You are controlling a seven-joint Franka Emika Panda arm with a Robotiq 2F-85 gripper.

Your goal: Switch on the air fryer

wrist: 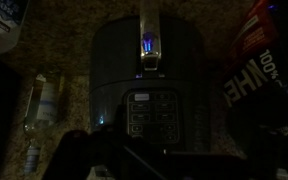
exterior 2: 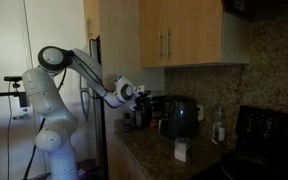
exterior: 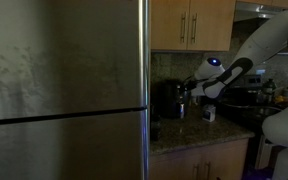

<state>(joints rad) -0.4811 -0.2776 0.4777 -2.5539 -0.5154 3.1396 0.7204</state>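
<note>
- The air fryer (wrist: 144, 80) is sitting on the speckled stone counter (wrist: 74, 60) and is filling the middle of the wrist view. It is seen from above and in front.
- A control panel (wrist: 150, 112) of small buttons is showing on its front slope. Above it, a bluish light is glowing on the handle (wrist: 149, 35).
- In both exterior views the air fryer (exterior: 167, 98) (exterior 2: 180, 117) is standing back against the tiled wall, under the wooden cabinets (exterior 2: 174, 35).
- The hand (wrist: 114, 160) is showing as a dark shape along the bottom edge of the wrist view, just below the panel. Its fingers are spread wide open, but it is too dark to tell whether they are touching the panel.
- In both exterior views the hand (exterior: 187, 93) (exterior 2: 137, 96) is hovering at the air fryer's upper front, carried by the white arm (exterior 2: 84, 70).
- A clear plastic bottle (wrist: 42, 100) is standing on the counter beside the air fryer.
- A red package (wrist: 259, 40) with white lettering is sitting on the other side.
- A small white box (exterior: 209, 114) (exterior 2: 181, 150) is standing on the counter near the air fryer, apart from it.
- A steel refrigerator (exterior: 64, 80) is taking up most of an exterior view.
</note>
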